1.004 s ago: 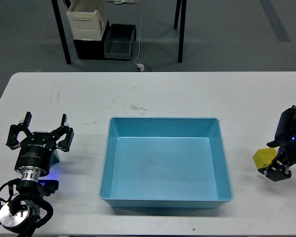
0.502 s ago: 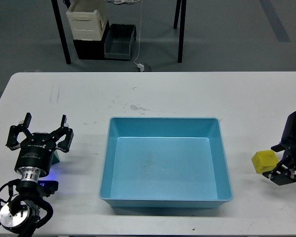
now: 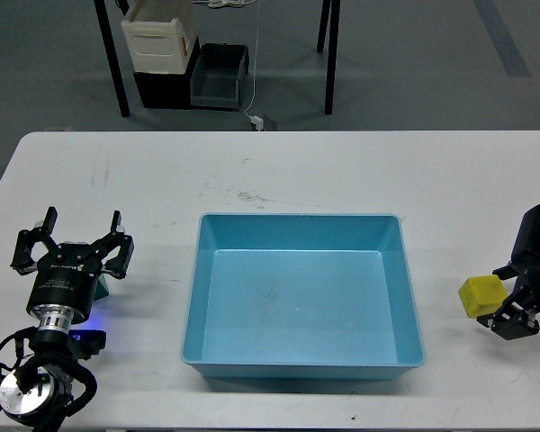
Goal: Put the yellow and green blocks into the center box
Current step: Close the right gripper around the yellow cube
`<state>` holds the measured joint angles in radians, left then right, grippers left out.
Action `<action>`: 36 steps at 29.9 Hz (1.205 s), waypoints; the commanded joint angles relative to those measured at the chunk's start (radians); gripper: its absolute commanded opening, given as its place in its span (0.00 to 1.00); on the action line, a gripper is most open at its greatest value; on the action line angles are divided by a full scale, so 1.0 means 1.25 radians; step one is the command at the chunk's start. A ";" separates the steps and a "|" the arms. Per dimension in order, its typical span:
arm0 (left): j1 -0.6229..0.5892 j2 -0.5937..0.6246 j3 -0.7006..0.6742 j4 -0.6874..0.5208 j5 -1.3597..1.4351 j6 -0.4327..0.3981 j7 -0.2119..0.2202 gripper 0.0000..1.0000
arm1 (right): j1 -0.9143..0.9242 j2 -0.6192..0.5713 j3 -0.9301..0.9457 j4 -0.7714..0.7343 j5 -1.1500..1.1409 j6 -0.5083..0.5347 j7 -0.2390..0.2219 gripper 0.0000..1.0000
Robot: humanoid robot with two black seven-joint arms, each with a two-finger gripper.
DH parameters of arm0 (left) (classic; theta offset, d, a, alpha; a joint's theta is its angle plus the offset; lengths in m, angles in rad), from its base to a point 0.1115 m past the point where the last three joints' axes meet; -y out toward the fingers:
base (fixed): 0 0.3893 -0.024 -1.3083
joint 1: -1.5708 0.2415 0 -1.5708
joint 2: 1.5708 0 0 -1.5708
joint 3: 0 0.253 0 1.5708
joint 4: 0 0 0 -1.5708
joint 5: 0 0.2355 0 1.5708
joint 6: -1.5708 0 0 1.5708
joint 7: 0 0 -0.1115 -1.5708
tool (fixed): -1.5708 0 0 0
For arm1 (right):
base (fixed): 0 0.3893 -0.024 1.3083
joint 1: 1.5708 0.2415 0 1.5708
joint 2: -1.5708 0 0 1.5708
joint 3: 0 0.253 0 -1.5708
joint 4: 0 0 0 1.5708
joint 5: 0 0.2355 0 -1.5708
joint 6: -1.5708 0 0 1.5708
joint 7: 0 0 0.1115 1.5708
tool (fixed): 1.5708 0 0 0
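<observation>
Yellow block (image 3: 482,295) sitting right of box (image 3: 302,364); right pincer (image 3: 515,304) closing around it, grip unclear. Left pincer (image 3: 72,239) spread, idling.

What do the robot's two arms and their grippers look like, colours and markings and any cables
Both are black. The left gripper has two forked black fingers, a cylindrical body with small white lettering, a silver ring, blue light and looped black cables near the base. The right gripper is dark and blocky, with a small blue light.

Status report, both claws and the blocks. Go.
Left claw open over green block. Right claw beside yellow block, grip unclear. Blue box holds no blocks. Nothing between blocks and box.
</observation>
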<state>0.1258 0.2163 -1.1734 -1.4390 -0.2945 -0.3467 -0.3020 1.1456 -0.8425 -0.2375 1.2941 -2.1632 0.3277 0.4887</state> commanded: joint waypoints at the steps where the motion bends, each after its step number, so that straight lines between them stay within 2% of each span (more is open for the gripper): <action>1: 0.000 0.000 -0.001 0.000 0.000 0.000 0.000 1.00 | -0.001 0.011 0.003 -0.007 0.003 -0.001 0.000 0.93; 19: -0.001 0.000 -0.001 0.012 0.000 0.000 0.000 1.00 | -0.001 0.031 -0.003 -0.007 0.025 -0.002 0.000 0.77; 26: -0.001 0.000 -0.001 0.015 0.000 0.000 0.000 1.00 | 0.003 0.030 -0.001 -0.006 0.024 -0.006 0.000 0.60; 31: -0.002 0.000 -0.003 0.016 0.000 0.000 0.000 1.00 | 0.012 0.027 -0.001 -0.008 0.024 -0.004 0.000 0.43; 33: -0.001 0.000 -0.003 0.016 0.000 0.000 0.000 1.00 | 0.017 0.024 0.002 -0.013 0.024 -0.006 0.000 0.33; 36: -0.002 0.000 -0.003 0.016 0.000 0.000 0.000 1.00 | 0.034 0.019 0.016 -0.015 0.025 -0.006 0.000 0.31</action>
<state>0.1235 0.2163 -1.1766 -1.4189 -0.2945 -0.3467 -0.3023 1.1677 -0.8136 -0.2328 1.2773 -2.1338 0.3215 0.4887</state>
